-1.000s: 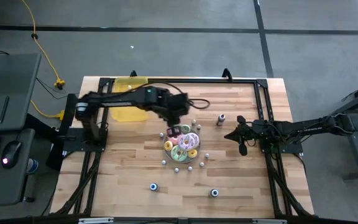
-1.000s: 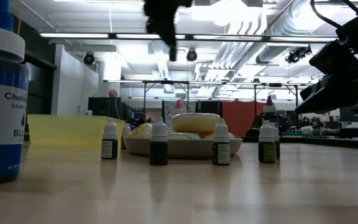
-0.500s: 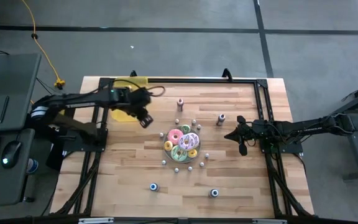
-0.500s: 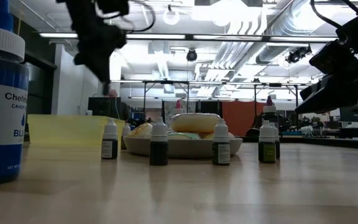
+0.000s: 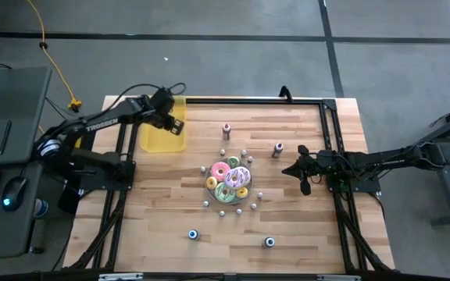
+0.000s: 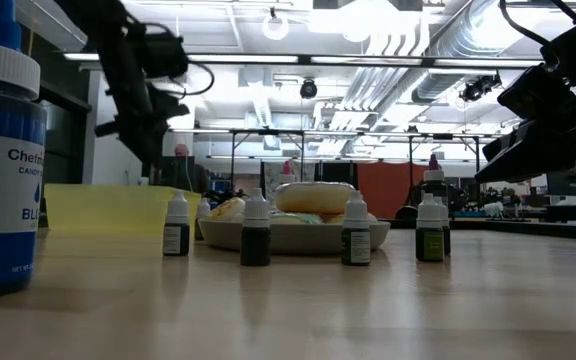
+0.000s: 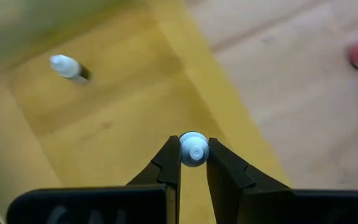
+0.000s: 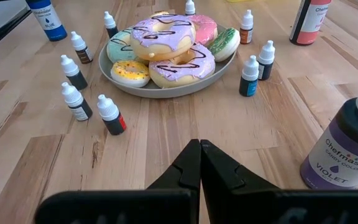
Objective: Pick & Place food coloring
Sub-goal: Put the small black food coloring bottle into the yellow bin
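Observation:
Small food coloring bottles with white caps stand around a plate of frosted doughnuts at the table's middle. My left gripper hangs over the yellow bin at the table's far left and is shut on one small bottle. Another small bottle stands upright on the bin floor. My right gripper is shut and holds nothing. It waits above the table to the right of the plate, also seen in the high view. My left gripper pinches the small bottle between its two fingers, at or just below its white cap. The cap end faces the wrist camera and the body is hidden beyond it. The bottle is lifted clear, above the yellow bin's floor.
Larger colouring bottles stand about: a pink one and a violet one on the far side of the plate, two blue-capped ones near the front edge. Black frame rails run along the table's sides. Bare wood lies left of the plate.
My left arm has swung from beside the doughnut plate toward the table's left and far edge, and its gripper now hangs over the yellow bin. The right arm has kept still.

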You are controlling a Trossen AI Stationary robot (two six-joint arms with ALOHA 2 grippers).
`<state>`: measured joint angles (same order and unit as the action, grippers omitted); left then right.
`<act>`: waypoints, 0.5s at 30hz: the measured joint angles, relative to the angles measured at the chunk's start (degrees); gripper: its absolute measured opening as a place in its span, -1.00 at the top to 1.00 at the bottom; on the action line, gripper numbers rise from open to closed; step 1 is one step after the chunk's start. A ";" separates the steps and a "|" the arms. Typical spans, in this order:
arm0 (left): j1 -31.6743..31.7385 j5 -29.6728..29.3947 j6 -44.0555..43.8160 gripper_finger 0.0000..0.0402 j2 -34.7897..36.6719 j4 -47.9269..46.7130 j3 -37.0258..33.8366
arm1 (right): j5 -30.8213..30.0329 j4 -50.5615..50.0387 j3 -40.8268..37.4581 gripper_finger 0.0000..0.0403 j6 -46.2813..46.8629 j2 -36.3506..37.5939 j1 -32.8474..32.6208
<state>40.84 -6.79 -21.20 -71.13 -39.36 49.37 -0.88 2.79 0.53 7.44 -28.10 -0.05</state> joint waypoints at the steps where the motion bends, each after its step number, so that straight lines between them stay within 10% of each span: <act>1: 1.27 -0.10 0.06 0.80 -0.44 1.39 -0.58 | 0.02 -0.02 -0.01 1.00 0.00 0.00 0.00; 15: 9.12 -3.34 3.10 0.80 -11.37 15.40 -2.19 | 0.01 0.00 -0.01 1.00 0.00 0.00 0.01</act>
<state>49.96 -10.12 -18.10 -82.50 -23.96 47.18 -0.87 2.79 0.52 7.44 -28.10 -0.04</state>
